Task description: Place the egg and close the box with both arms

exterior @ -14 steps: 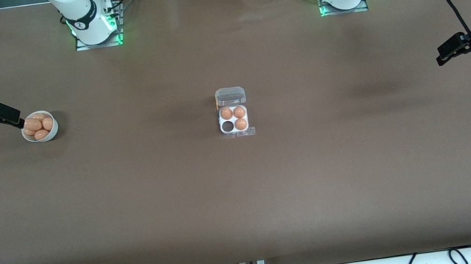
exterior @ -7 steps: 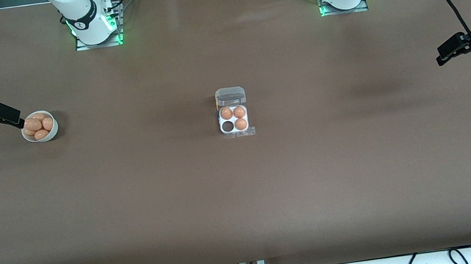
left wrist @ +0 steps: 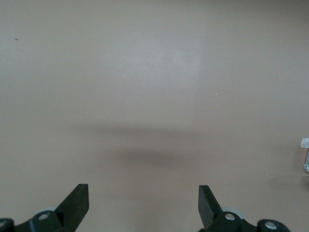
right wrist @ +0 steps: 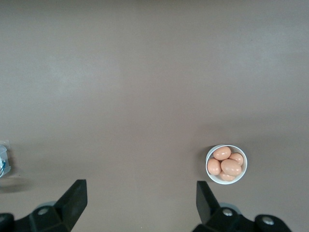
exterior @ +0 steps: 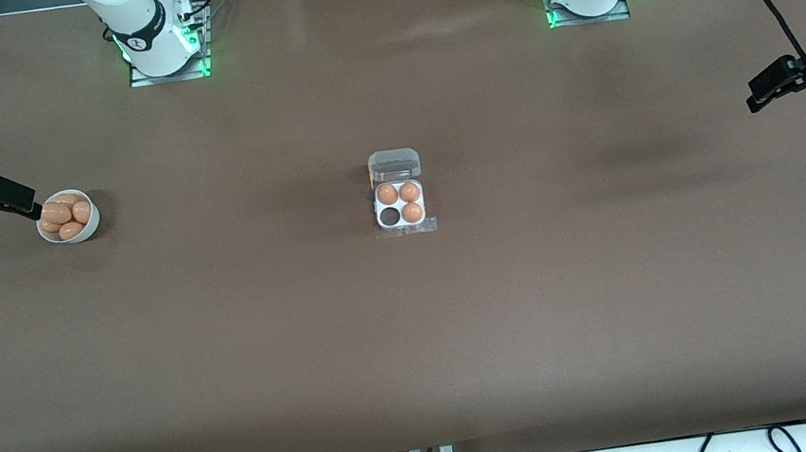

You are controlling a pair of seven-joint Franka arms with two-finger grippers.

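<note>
The box (exterior: 401, 214) sits mid-table, its white tray holding three orange-brown eggs (exterior: 398, 194) and one empty cell (exterior: 390, 217). Its clear lid (exterior: 394, 165) lies open toward the robots' bases. More eggs (exterior: 57, 213) fill a round white bowl (exterior: 91, 223) toward the right arm's end. My right gripper (exterior: 27, 201) hangs open high above the table; the right wrist view shows the gripper (right wrist: 141, 191) empty, with the bowl (right wrist: 245, 169) off to one side. My left gripper (exterior: 758, 93) waits open over bare table at the left arm's end, empty in its wrist view (left wrist: 143, 193).
The brown table (exterior: 420, 336) stretches wide around the box. Both green-lit arm bases (exterior: 165, 53) stand along the edge farthest from the front camera. Cables hang below the edge nearest that camera. A sliver of the box (left wrist: 305, 154) shows at the left wrist view's rim.
</note>
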